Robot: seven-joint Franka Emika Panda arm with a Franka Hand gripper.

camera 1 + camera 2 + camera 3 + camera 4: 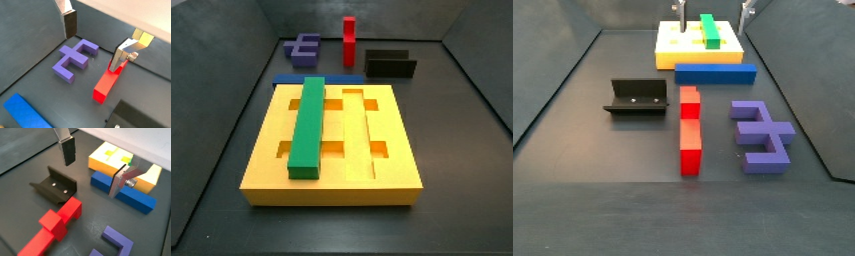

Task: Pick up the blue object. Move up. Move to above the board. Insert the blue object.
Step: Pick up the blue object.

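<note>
The blue object (715, 73) is a long blue bar lying flat on the floor against the yellow board (671, 45); it also shows in both wrist views (127, 193) (24, 113) and behind the board in a side view (302, 78). The board (385, 175) has a green bar (309, 125) in one groove. My gripper (714, 8) is open and empty, high near the board; only its fingertips (680, 8) show there. In both wrist views (93, 50) (91, 178) the jaws stand wide apart with nothing between them.
A purple E-shaped block (762, 136) (73, 61) and a long red piece (688, 128) (57, 225) lie on the dark floor. The black fixture (636, 97) (55, 186) stands beside the red piece. Grey walls enclose the floor.
</note>
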